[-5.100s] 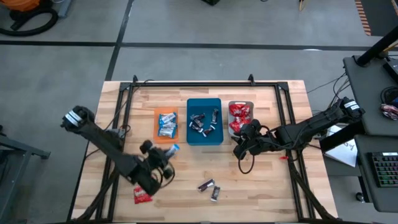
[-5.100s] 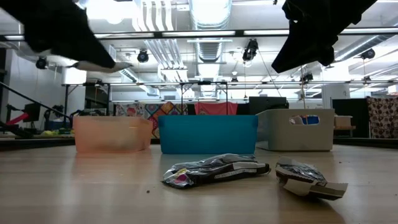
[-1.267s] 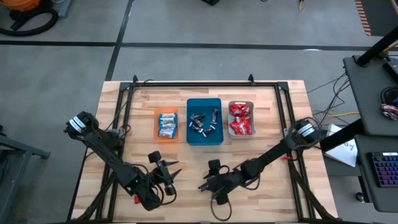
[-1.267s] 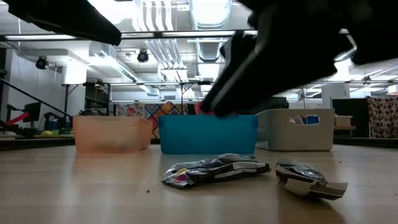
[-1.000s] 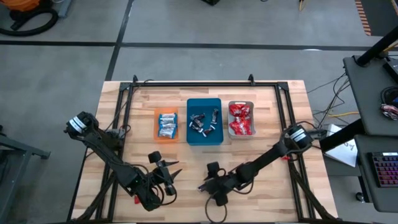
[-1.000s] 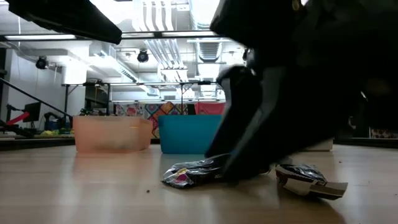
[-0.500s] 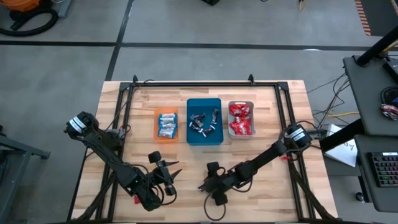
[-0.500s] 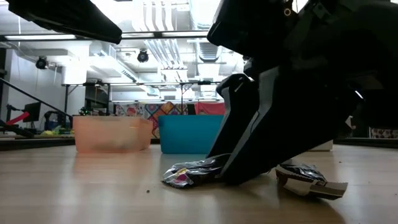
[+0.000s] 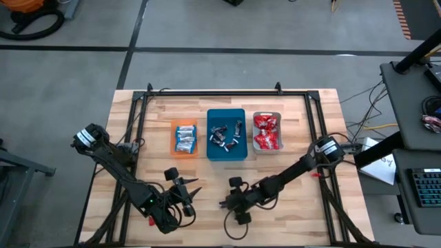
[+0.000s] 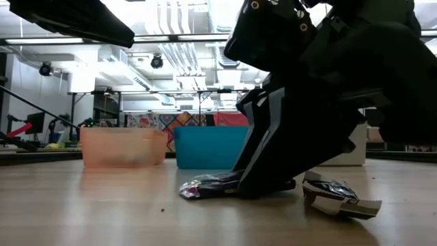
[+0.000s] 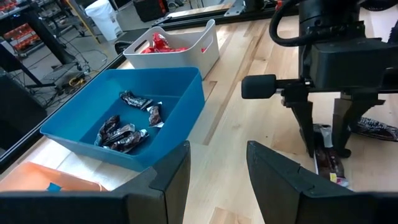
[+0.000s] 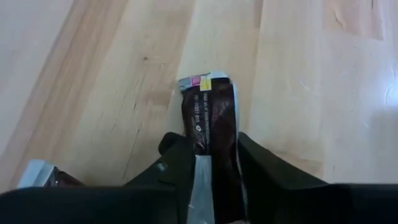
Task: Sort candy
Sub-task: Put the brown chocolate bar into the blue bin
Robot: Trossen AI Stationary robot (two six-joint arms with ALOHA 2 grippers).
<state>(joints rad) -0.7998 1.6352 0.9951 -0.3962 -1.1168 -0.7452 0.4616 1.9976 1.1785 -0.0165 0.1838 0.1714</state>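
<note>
A: Where is the right gripper [image 12: 208, 163]?

B: Down on the table [image 9: 289, 220], near its front edge. Its two fingers [image 12: 177, 165] stand one on each side of a dark brown candy [image 12: 210, 121], which lies flat on the wood and runs out ahead of the tips.

A: Jaws closed on it?

B: Narrow, about the wrapper's width, and pressed to its sides in the right wrist view, so it grips the bar (the bar's far end, with small pink and yellow squares, sticks out beyond the tips). In the low view the wrapper [image 10: 205, 186] shows at the foot of the gripper.

A: Any other loose candy?

B: A second dark one [image 10: 338, 193] lies just beside the jaws, apart from them. A red one [image 9: 153, 220] shows by the left arm.

A: And the left gripper [image 11: 217, 155]?

B: Held above the table, well apart from the candy, jaws parted with nothing between them.

A: The trays?

B: Beyond the right jaws: the orange tray [image 9: 173, 150] holds blue-and-white candy, the teal tray [image 9: 226, 114] holds dark ones, the grey tray [image 9: 267, 114] holds red ones.
</note>
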